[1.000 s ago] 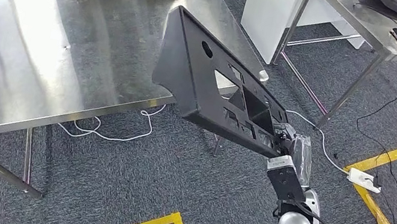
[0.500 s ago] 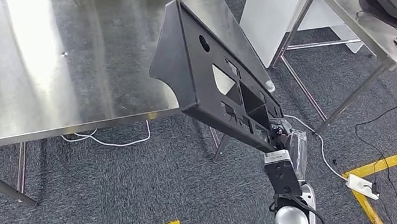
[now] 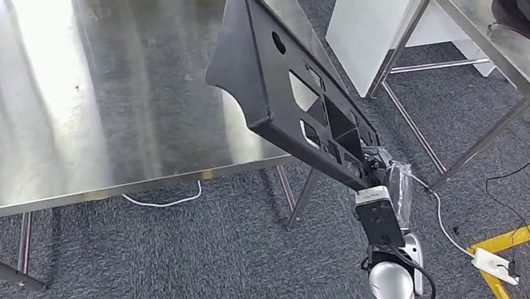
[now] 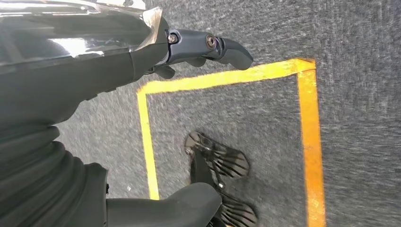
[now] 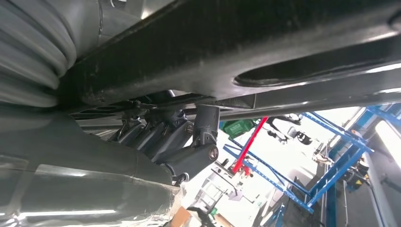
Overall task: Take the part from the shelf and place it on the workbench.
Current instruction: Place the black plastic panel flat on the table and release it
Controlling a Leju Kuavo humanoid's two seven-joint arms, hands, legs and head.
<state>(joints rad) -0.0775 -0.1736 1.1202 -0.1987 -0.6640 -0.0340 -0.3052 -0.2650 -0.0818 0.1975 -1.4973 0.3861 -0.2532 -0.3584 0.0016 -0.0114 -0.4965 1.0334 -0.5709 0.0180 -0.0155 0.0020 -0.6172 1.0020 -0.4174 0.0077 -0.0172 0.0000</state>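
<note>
Right hand [image 3: 374,170]: fingers mostly hidden behind black part [image 3: 286,100]. Part cut off by edges in right wrist view. Workbench [image 3: 53,82]: left side cut off by frame. Left hand [image 4: 189,52]: grasp unclear, carpet blurred.

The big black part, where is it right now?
In the head view the black part is up in the air, held at its lower end by the right hand. It tilts over the near right corner of the steel workbench.

Head looks down on workbench [image 3: 53,82]; wrists close, sideways
</note>
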